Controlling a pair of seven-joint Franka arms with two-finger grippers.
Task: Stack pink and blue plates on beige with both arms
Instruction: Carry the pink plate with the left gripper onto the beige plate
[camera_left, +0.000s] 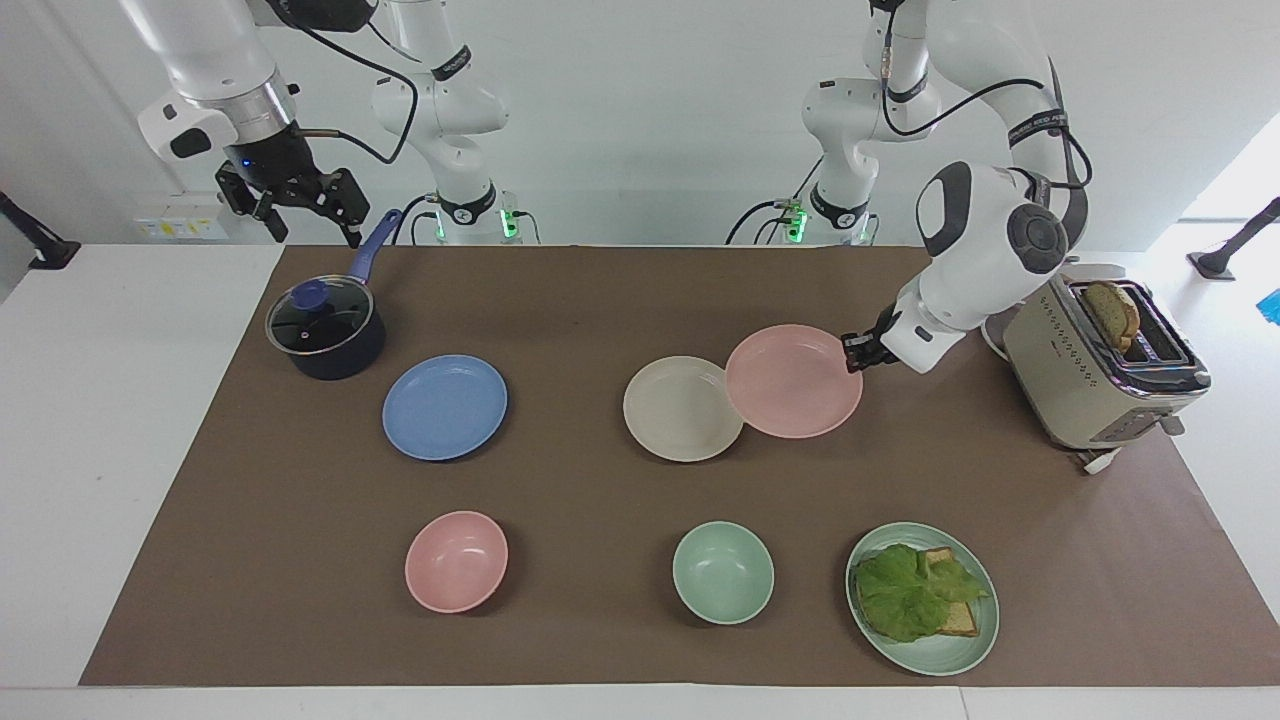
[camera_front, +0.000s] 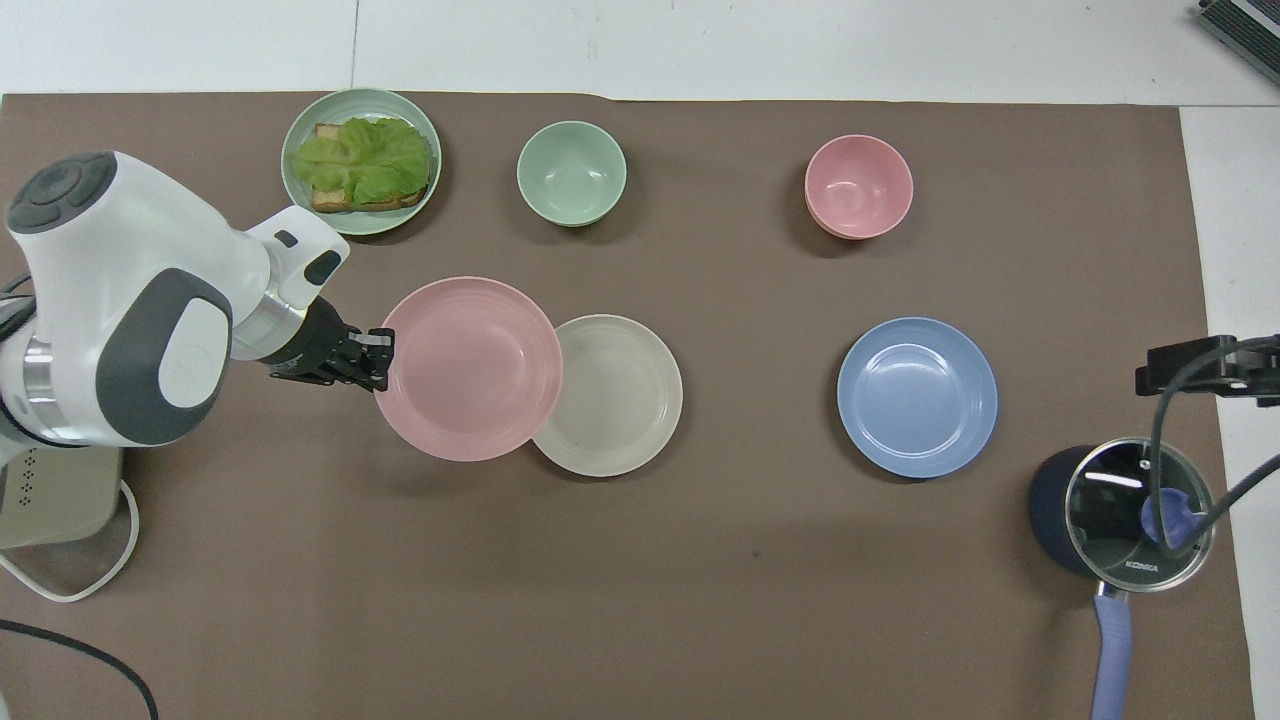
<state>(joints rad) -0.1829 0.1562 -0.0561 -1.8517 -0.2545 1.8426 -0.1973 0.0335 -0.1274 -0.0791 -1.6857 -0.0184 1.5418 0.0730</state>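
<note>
Left gripper (camera_left: 858, 352), centre-right of the facing view, clamped on the rim of the pink plate (camera_left: 793, 381), which is carried above the mat with its edge overlapping the beige plate (camera_left: 683, 409) at mid-frame; blue plate (camera_left: 445, 407) flat at centre-left. Right gripper (camera_left: 295, 205), upper left, jaws spread wide and empty, waiting high above the table. Overhead view alone reads "KONKA" on the lid and cuts off the right gripper; facing view alone shows toast in the toaster (camera_left: 1105, 374).
</note>
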